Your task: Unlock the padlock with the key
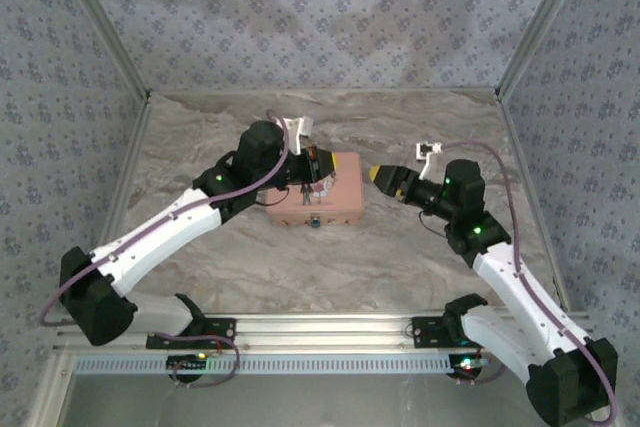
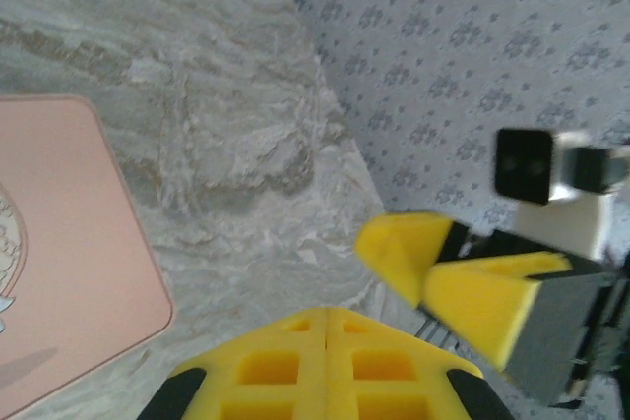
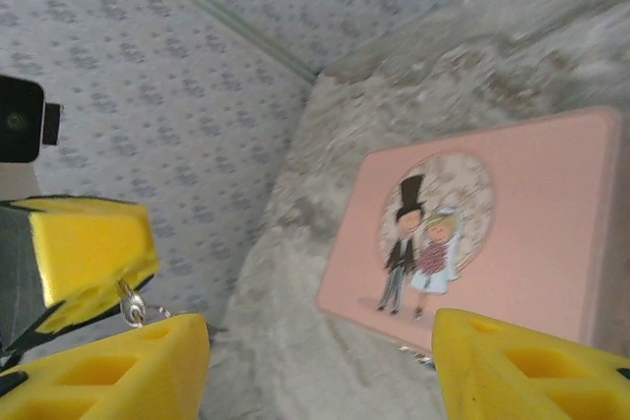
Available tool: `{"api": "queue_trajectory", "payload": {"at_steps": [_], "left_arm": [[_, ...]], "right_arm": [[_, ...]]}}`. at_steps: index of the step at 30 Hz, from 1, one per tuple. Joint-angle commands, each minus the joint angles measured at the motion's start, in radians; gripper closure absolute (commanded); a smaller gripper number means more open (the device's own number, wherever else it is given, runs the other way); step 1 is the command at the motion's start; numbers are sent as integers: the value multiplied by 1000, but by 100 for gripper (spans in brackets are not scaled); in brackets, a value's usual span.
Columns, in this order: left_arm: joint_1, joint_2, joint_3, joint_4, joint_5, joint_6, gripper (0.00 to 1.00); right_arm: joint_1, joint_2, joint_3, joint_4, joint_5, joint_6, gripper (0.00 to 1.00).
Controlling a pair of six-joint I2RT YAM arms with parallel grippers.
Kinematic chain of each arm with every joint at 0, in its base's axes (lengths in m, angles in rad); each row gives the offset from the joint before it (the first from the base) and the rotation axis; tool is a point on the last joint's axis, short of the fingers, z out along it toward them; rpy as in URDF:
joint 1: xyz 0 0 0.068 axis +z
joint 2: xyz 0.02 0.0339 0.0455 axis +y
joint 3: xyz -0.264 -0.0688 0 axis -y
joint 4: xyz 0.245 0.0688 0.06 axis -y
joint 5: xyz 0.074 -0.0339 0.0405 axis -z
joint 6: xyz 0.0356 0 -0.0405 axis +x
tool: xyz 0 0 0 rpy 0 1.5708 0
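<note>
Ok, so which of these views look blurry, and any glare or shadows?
Left wrist view: the right gripper is blurred, the marbled grey tabletop sharper. Right wrist view: the pink rectangular tin with a cartoon couple is fairly crisp. Top external view: soft even light, faint shadows on the patterned back wall, no glare.

From overhead, the padlock (image 1: 315, 219) is a dark speck at the 6 o'clock edge of the pink tin (image 1: 345, 202), its shackle too small to tell. The left tool (image 1: 318, 173) hides part of the lid. The left wrist view cuts the tin off at 9 o'clock and blurs the right tool (image 2: 433, 268). At 8 o'clock in the right wrist view, a small metal piece (image 3: 130, 304) is too small to identify.
</note>
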State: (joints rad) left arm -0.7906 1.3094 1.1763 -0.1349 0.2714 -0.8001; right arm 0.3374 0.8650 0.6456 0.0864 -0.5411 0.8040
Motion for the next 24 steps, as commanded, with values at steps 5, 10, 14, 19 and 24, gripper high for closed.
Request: {"api": "queue_trajectory", "payload": {"at_steps": [5,10,14,19,24], "left_arm": [[-58,-49,-41,212,-38,3,100],[-95,-50,-59,300,-53,-11,100],[-112,-46,-70,343,-67,-28,100],[-113,-55,-86,386,-70,-50,100],[-116,-58,-86,397,-68,-61,100]], "right_arm": [[38,-15,-82,434,-101,224,37],[76,15,-82,543,-103,258,39],[102,22,-73,582,-102,258,44],[121,17,-76,576,-103,245,49],[150,17,-72,577,-100,227,55]]}}
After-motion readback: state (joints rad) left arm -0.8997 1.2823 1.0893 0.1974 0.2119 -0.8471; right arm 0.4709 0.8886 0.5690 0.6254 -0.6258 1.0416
